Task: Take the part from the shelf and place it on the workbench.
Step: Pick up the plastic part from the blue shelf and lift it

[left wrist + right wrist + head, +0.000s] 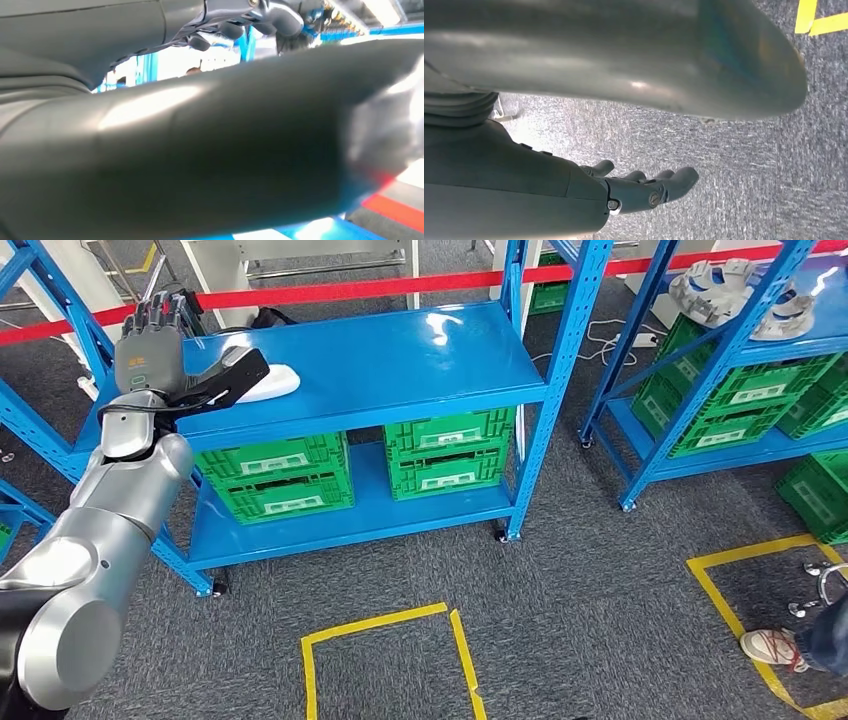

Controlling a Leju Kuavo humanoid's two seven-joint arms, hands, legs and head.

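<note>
A flat white part lies on the top board of the blue shelf, near its left end. My left hand is stretched out over that board from the left. Its dark thumb reaches across the near edge of the part, and its fingers point away, spread and apart from the part. In the left wrist view the thick thumb fills the middle with the fingers apart above it. My right hand hangs over the grey carpet, fingers loosely bent, holding nothing.
Green crates stand on the shelf's lower board. A second blue rack at the right carries grey-white parts and more green crates. Red tape runs behind. Yellow floor squares mark the carpet; a person's shoe is at the lower right.
</note>
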